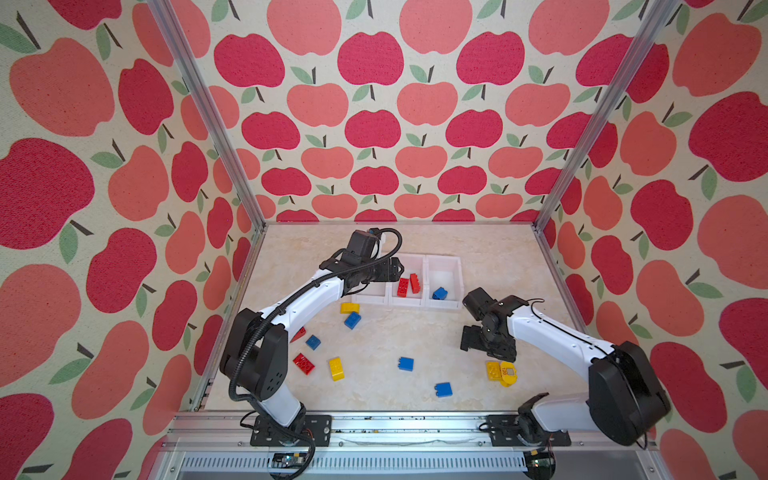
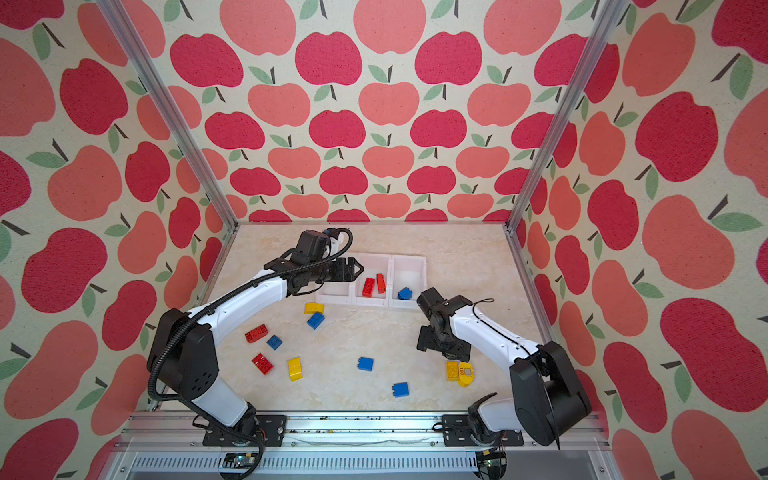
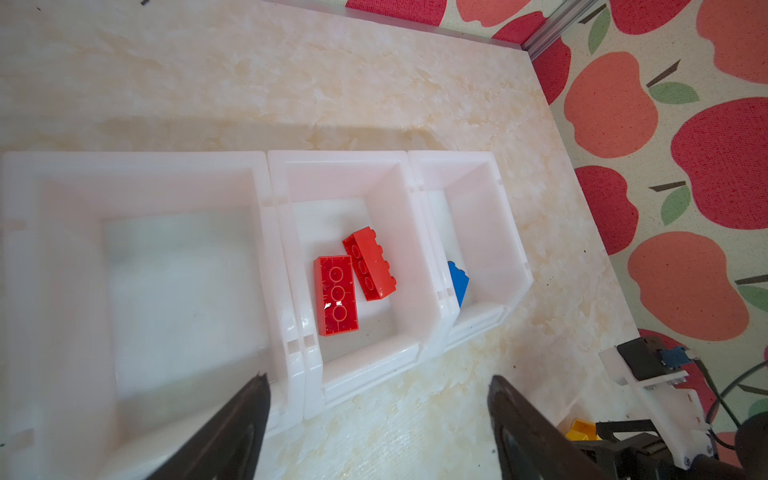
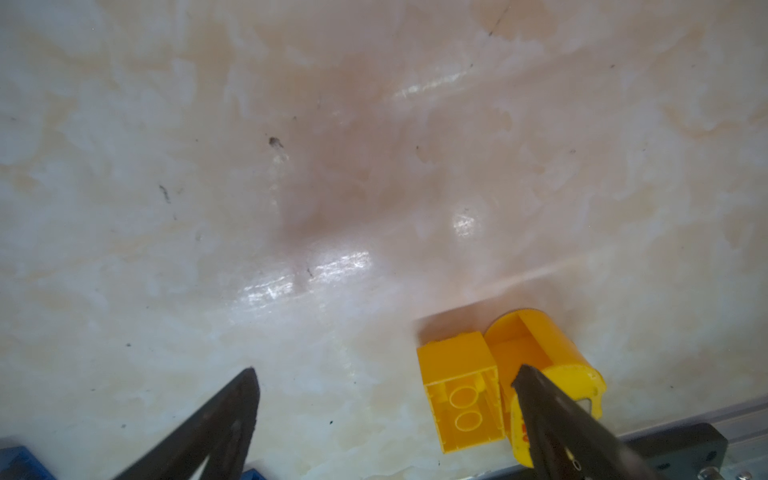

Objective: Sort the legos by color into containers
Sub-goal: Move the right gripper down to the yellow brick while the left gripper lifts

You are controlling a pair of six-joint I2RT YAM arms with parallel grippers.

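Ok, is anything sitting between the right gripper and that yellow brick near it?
Nothing visible. The right gripper is open over the table, and the yellow brick lies just beside one fingertip. The rounded yellow piece sits close against the brick, so a finger coming down on that side might catch it.

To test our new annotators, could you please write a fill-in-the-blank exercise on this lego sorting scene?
1. The middle bin holds two ___ bricks.
2. The single brick in the rightmost bin is ___.
3. The rounded labelled piece near the right gripper is ___.
4. The left gripper holds nothing and is ___.
Missing words: red; blue; yellow; open.
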